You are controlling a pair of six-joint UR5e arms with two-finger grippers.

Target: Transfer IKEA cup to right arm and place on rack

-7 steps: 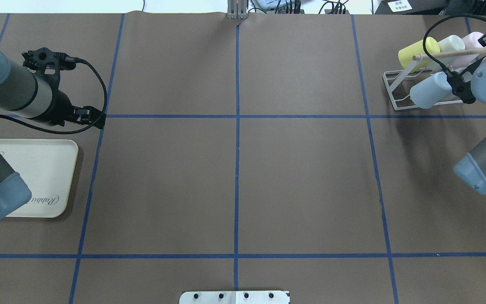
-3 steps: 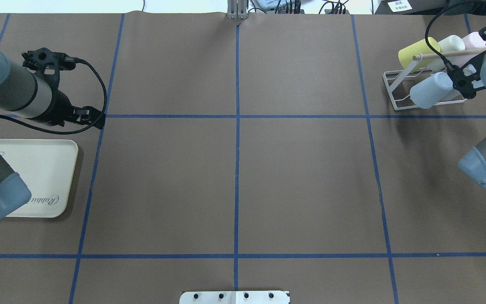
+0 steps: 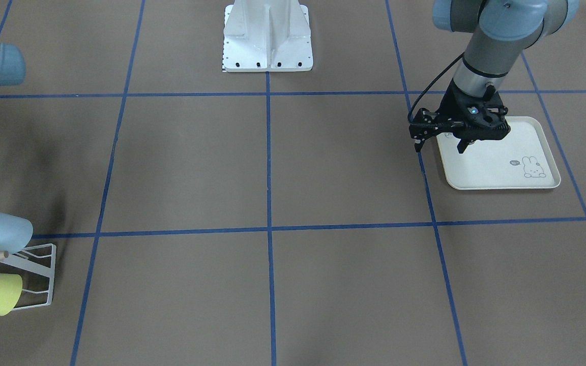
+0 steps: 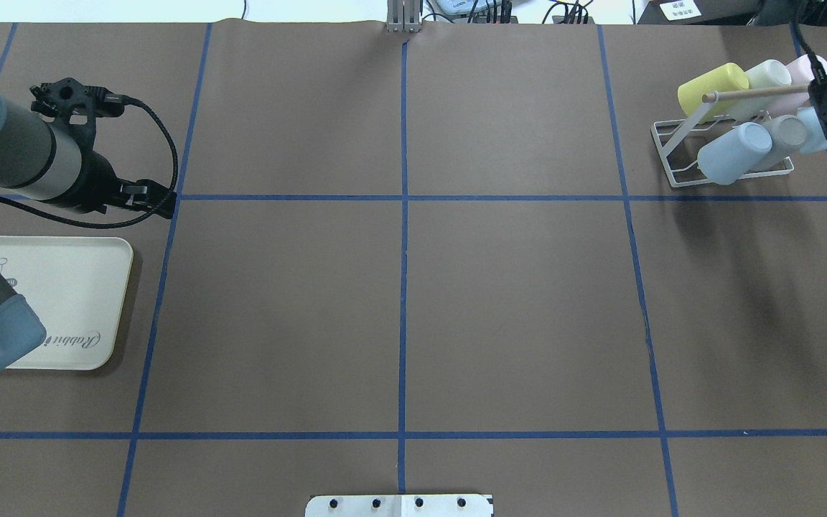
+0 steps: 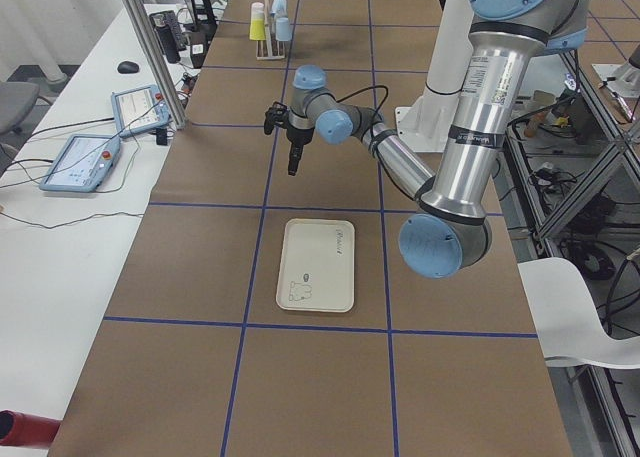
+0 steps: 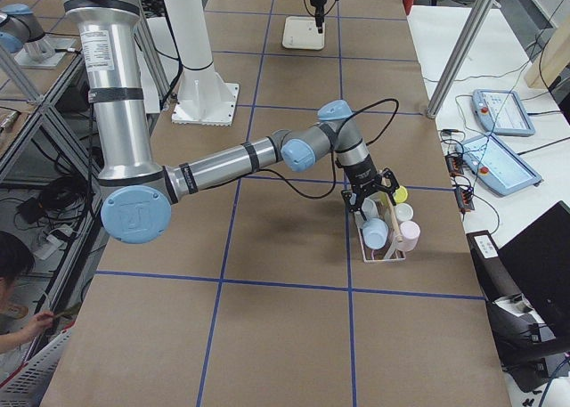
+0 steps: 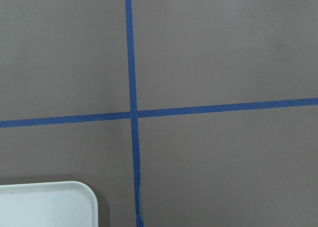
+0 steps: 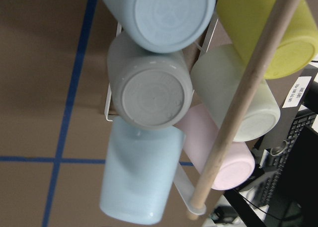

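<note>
Brown bench, far-right corner: the right gripper has drawn off the rack, cups racked, placement apparently done. It is spread wide. The left gripper is splayed, empty.

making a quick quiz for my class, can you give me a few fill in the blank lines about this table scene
1. The tray bears a drawing of a ____.
2. Of the six cups on the rack, ____ are light blue.
3. The left hand grips nothing; its jaws stand ____.
Missing words: rabbit; two; open.
</note>
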